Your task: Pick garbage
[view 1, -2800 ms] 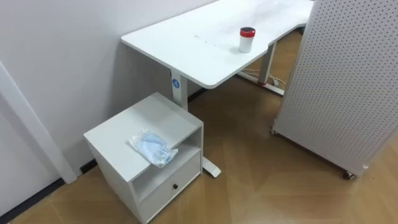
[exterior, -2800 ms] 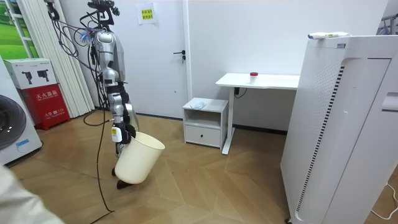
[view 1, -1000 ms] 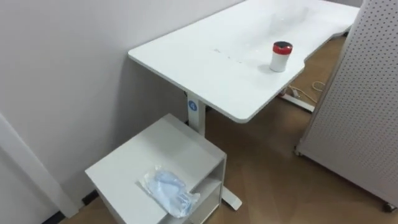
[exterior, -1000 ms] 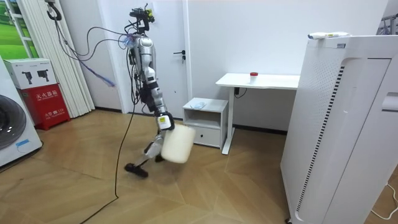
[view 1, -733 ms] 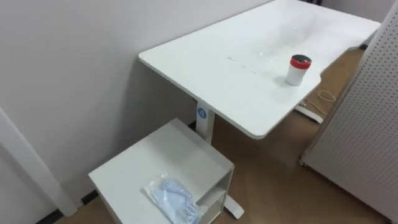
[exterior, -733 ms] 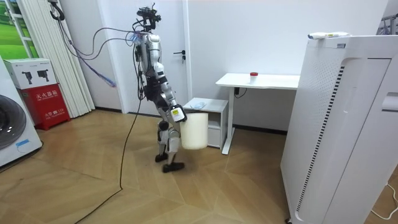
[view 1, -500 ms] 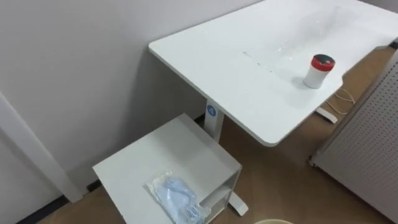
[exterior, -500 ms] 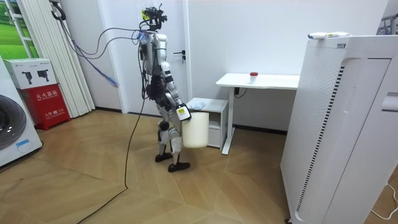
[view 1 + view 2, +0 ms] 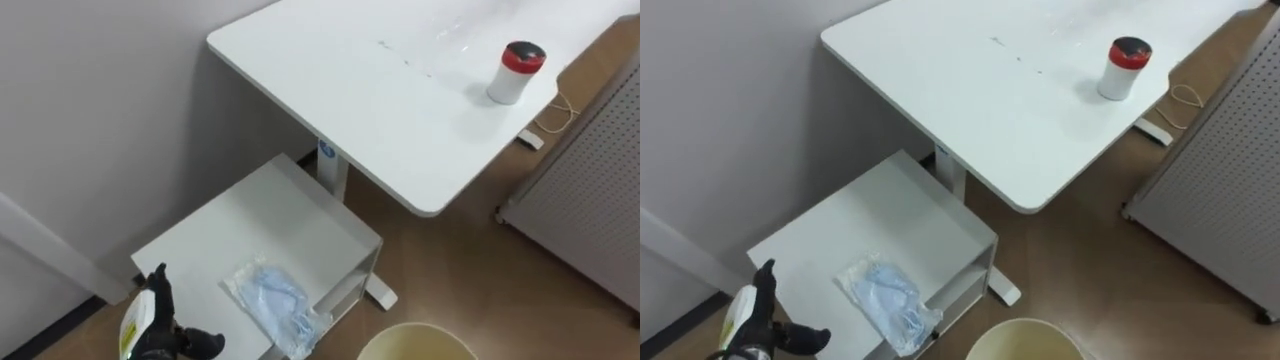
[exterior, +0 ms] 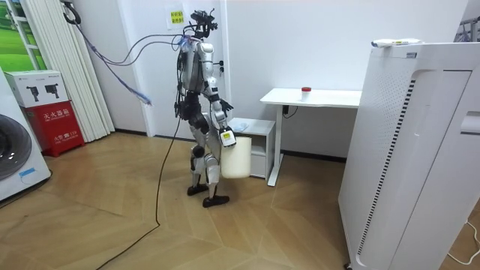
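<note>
The robot is standing at the cabinet point(image 9: 270, 215), and the reach looks to be just starting: the left hand point(image 9: 165, 332) is hovering off the near-left corner of the cabinet's top surface, fingers apart and holding nothing, while the right hand point(image 10: 227, 137) is sitting at the cream bin's point(image 9: 415, 343) rim (its fingers I cannot tell). The garbage point(image 9: 275, 305), a crumpled pale-blue wrapper, is lying flat by the front edge, apart from the left hand, long axis running diagonally from mid-top toward that edge, so the left hand is needing to cross rightward and close across its narrow width
</note>
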Robot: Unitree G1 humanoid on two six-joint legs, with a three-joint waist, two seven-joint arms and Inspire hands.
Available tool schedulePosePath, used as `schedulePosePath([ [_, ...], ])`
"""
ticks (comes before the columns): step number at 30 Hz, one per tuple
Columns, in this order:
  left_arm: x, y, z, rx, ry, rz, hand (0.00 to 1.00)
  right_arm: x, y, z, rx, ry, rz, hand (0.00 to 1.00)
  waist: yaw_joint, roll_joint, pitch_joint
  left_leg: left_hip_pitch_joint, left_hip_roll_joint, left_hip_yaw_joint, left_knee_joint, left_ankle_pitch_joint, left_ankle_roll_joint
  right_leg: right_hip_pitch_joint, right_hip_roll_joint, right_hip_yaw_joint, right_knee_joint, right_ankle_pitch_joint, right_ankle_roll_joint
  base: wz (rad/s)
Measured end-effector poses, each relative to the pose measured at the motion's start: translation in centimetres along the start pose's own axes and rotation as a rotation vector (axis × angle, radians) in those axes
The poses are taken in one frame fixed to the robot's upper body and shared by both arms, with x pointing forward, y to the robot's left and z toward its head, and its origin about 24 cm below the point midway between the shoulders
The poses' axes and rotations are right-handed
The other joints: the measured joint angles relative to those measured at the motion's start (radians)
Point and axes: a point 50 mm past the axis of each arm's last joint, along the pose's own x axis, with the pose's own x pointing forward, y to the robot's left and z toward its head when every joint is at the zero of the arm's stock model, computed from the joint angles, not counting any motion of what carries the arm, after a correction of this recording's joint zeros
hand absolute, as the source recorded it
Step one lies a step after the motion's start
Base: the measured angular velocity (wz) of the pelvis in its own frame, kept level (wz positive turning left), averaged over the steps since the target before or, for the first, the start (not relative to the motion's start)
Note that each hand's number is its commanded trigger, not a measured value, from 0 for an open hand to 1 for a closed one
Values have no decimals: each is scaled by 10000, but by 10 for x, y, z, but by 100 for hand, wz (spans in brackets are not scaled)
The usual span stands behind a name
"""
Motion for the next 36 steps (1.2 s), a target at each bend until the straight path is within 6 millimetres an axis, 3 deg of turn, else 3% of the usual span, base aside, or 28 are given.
schedulePosePath([
  [3, 8, 3, 14, -44, -226, 159, 0, 2, 9, 17, -434, -385, 177, 100, -164, 5, 45, -594, 12, 115, 338, -10, -19, -631, -42, 66, 354, -32, -36, -5],
  [7, 20, 10, 42, -216, -822, 545, 0, 3, 15, 34, -704, -822, 191, 100, -263, 102, 227, -1314, 57, 202, 677, -42, -67, -1353, -138, 24, 740, 23, -141, -2],
  [13, 20, 6, 56, -76, -1308, 692, 0, 3, 21, 41, -1191, -1165, 324, 100, -491, 124, 285, -2042, 275, 180, 1373, -192, -193, -1875, 10, -61, 1036, 72, -295, -1],
  [15, 20, 4, 58, 9, -1389, 630, 0, 3, 22, 44, -1215, -1264, 369, 100, -639, 208, 350, -2314, 360, 130, 1644, -267, -219, -2017, 53, -160, 1088, 84, -344, 2],
  [20, 19, 1, 60, 92, -1499, 530, 0, 3, 25, 47, -1205, -1480, 364, 100, -689, 210, 373, -3086, 550, 159, 2381, -499, -296, -2747, 225, 33, 1610, 16, -458, -7],
  [29, 20, 1, 73, 349, -2005, 790, 0, 3, 33, 49, -852, -1642, 426, 100, -1005, 139, 418, -3702, 755, 354, 3288, -784, -420, -3459, 272, 117, 2522, -281, -692, -7],
  [36, 19, -3, 66, 1172, -2000, 552, 0, 2, 42, 51, -176, -1739, 784, 100, -1479, -14, 452, -4363, 929, 476, 3944, -1006, -557, -4252, 365, 243, 3251, -545, -888, -7],
])
